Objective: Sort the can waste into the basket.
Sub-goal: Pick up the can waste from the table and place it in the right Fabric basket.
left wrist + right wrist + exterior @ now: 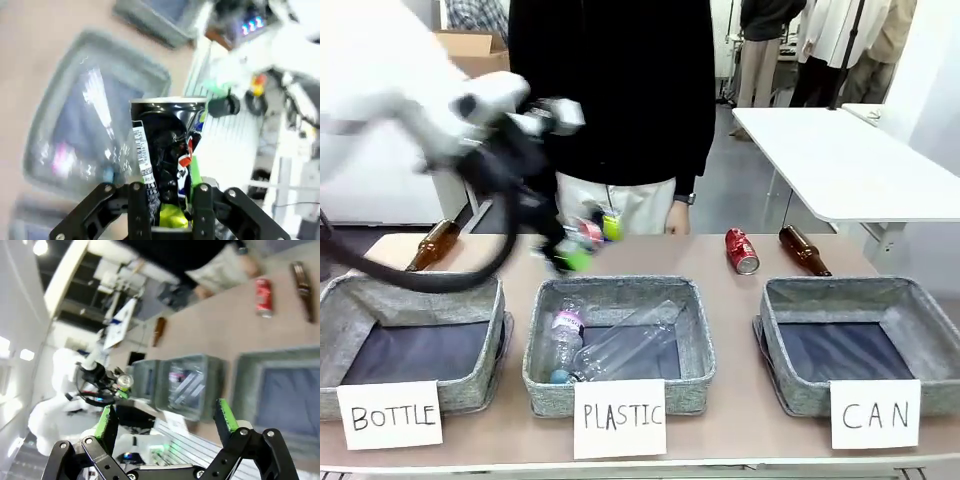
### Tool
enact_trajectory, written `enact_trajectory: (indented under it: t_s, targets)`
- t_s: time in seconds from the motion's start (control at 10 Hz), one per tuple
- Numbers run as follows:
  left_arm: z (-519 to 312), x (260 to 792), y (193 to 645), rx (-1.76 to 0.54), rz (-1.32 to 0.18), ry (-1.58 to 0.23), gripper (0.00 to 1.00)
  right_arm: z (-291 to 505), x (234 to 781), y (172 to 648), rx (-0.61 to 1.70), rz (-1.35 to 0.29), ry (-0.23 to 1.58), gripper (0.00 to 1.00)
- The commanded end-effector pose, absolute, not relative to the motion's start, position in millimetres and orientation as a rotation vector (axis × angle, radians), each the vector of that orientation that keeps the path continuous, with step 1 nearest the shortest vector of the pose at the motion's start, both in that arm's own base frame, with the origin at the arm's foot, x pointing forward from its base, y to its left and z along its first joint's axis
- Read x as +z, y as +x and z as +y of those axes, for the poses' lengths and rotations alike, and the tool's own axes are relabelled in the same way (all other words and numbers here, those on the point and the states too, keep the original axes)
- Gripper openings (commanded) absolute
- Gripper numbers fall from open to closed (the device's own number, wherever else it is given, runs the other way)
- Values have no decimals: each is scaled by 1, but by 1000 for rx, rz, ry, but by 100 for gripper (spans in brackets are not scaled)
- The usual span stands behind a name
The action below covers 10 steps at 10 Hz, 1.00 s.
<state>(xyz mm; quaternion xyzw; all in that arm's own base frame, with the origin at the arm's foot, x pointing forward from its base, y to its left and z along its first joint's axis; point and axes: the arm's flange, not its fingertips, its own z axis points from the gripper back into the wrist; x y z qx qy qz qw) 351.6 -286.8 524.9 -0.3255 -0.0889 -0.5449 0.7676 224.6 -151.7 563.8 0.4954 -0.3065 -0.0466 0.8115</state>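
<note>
Handwritten paper signs, BOTTLE sign, PLASTIC sign, CAN sign fronting right basket

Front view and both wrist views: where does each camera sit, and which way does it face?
Front view: fixed between the arms, faces across the table at the person; left arm enters from picture left.
Left wrist view: on that wrist, looks down its fingers, shut on the dark blue can, over the PLASTIC basket.
Right wrist view: rolled, looks past open fingers across the table.
Shared: front and right wrist views both show the red can.
</note>
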Motion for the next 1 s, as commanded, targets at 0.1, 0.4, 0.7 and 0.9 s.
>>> enact_trajectory:
  t_s: [0.1,0.4,0.7,0.9]
  targets:
    - [-428,516,393,-1477,-312,-760,28,-185,513,132,46,-403,923,100]
    - [-527,465,342,-1519,-486,-839,28,-183,506,124,-34,-390,941,100]
    - [-569,412,343,-1578,-649,-703,28,-183,506,124,-34,-390,941,100]
    - [-590,394,356,-1576,-631,-662,28,-183,506,124,-34,-390,941,100]
